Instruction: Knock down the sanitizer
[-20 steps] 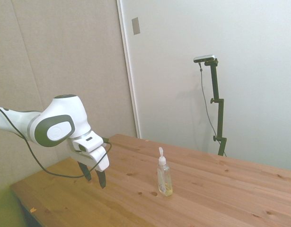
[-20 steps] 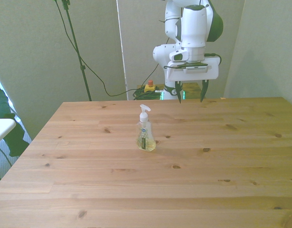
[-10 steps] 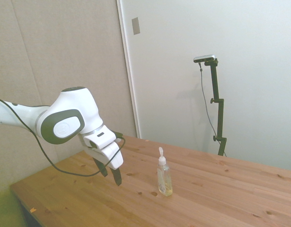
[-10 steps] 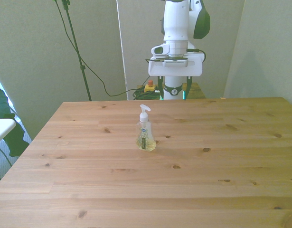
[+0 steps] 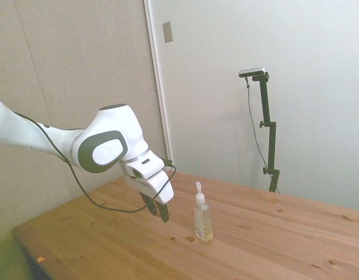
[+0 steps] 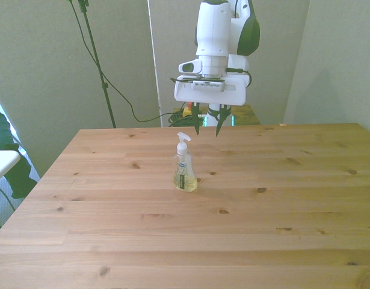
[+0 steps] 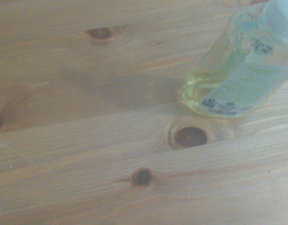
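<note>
Sanitizer: the sanitizer (image 5: 202, 220) stands upright on the bench (image 6: 281, 211), towards the middle, its white pump top up and a little yellowish liquid at the bottom.

My fingers: my fingers (image 6: 209, 125) hang apart, tips down, holding nothing. In the side view they (image 5: 158, 209) are just beside the bottle, above the wood and not touching it; in the front view they sit behind it, a little towards the front view's right.

Close look: the wrist view shows the bottle's base and label (image 7: 230, 91) sitting flat on the planks.

Done: nothing that counts; the bottle is not yet tipped.

Left: as I judge it, close the gap, push the bottle high up its body, and see it fall on its side.
</note>
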Tool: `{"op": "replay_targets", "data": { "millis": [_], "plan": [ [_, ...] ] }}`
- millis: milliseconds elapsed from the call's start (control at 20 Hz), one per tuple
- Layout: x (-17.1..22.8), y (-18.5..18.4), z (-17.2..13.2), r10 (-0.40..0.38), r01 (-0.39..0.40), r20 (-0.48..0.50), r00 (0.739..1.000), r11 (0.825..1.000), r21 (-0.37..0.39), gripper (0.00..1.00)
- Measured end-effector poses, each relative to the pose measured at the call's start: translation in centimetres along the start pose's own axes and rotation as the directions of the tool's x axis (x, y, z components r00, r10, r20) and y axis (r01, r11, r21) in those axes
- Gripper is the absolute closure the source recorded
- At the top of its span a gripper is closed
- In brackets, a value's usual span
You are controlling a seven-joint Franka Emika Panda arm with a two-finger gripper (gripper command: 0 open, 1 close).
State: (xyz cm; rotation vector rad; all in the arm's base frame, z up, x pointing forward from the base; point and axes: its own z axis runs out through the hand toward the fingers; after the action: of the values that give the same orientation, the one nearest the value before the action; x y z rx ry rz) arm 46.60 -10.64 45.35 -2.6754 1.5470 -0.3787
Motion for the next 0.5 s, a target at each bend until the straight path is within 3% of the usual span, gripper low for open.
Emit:
{"op": "replay_targets", "data": {
  "millis": [500],
  "plan": [
    [3.9,-1.1,1.9,0.057,-0.057,-0.018,0.998,0.998,-0.027,1.00]
  ]
}}
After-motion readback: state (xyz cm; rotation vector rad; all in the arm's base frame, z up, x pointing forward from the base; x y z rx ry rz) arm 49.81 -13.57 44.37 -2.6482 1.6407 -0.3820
